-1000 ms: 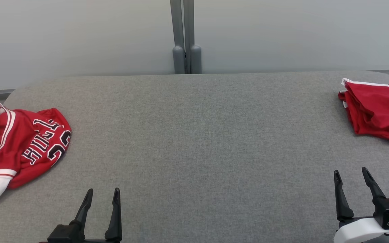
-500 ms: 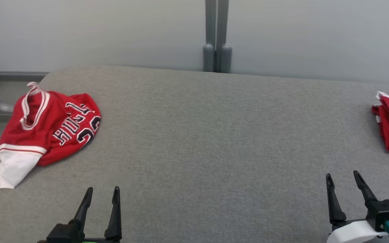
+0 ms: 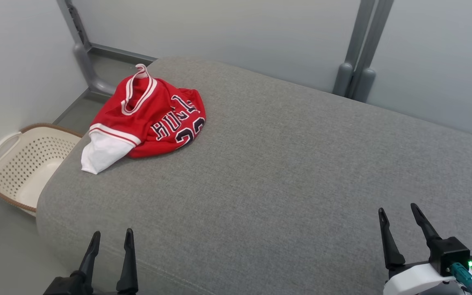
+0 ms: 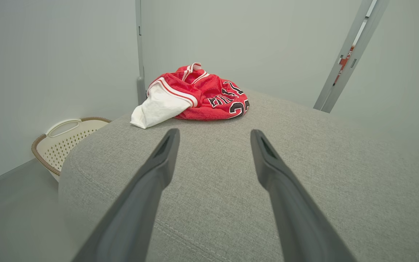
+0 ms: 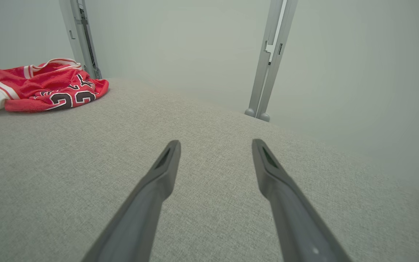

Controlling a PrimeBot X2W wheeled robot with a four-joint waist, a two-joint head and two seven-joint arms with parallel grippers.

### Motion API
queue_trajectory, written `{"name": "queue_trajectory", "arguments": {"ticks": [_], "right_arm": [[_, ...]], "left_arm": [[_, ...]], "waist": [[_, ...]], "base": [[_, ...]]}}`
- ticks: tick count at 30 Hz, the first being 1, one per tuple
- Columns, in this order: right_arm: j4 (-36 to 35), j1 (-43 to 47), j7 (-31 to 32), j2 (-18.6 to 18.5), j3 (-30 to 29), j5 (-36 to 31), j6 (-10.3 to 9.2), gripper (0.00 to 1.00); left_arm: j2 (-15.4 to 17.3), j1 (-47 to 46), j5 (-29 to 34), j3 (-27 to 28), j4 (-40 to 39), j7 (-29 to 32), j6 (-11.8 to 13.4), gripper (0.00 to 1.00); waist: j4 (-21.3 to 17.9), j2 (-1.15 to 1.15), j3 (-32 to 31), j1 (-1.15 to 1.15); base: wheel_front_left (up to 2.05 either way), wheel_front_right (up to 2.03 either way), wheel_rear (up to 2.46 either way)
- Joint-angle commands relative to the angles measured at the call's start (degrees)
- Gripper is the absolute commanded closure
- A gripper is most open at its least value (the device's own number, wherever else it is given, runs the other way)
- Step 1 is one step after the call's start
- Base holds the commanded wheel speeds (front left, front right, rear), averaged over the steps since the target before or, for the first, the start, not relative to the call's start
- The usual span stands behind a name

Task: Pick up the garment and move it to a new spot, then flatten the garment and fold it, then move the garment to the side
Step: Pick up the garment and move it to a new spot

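Note:
The garment (image 3: 150, 116) is a red jersey with white trim and black lettering, lying crumpled near the far left corner of the grey padded table (image 3: 285, 164). A white part of it hangs toward the table's left edge. The left wrist view has the garment (image 4: 198, 95) ahead of the fingers, and the right wrist view has the garment (image 5: 46, 87) at far left. My left gripper (image 3: 112, 239) hovers open over the table's near left edge, well short of the garment. My right gripper (image 3: 399, 213) is open at the lower right, nothing between its fingers.
A cream perforated laundry basket (image 3: 23, 164) stands on the floor left of the table. Grey partition posts (image 3: 359, 53) rise behind the table's far edge, and another post (image 3: 82, 53) stands at the back left corner.
The whole picture has swung left, so the camera turned. The jersey now sits nearer the centre, the basket has come into view, and the red cloth at the right has left it. Both grippers stay open.

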Motion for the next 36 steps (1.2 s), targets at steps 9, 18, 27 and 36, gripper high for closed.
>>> {"name": "queue_trajectory", "arguments": {"ticks": [9, 18, 27, 36], "right_arm": [[-3.01, -6.71, -0.18, -6.34, -0.27, -1.44, -0.08, 0.0], [-5.69, -17.35, -0.17, -14.21, 0.15, -1.21, -0.08, 0.0], [-8.45, -21.74, -0.17, -16.41, 1.16, -0.17, -0.07, 0.0], [-6.41, -18.56, 0.33, -14.44, 1.08, 0.82, -0.09, 0.0]], "left_arm": [[0.11, -15.44, -2.75, -1.88, 7.31, 0.01, -0.46, 0.0], [2.01, -44.48, -7.29, -6.4, 30.12, 6.78, -0.72, 0.0], [8.16, -62.15, -11.87, -4.46, 48.85, 10.43, 1.65, 0.0], [10.76, -64.02, -13.93, -2.37, 61.1, 10.71, 4.37, 1.0]], "waist": [[-1.89, 0.0, 18.24, 0.0], [-6.97, 0.0, 38.72, 0.0], [-10.51, 0.0, 44.69, 0.0], [-11.63, 0.0, 39.14, 0.0]], "base": [[0.0, 0.0, 0.0], [0.0, 0.0, 0.0], [0.0, 0.0, 0.0], [0.0, 0.0, 0.0]]}}
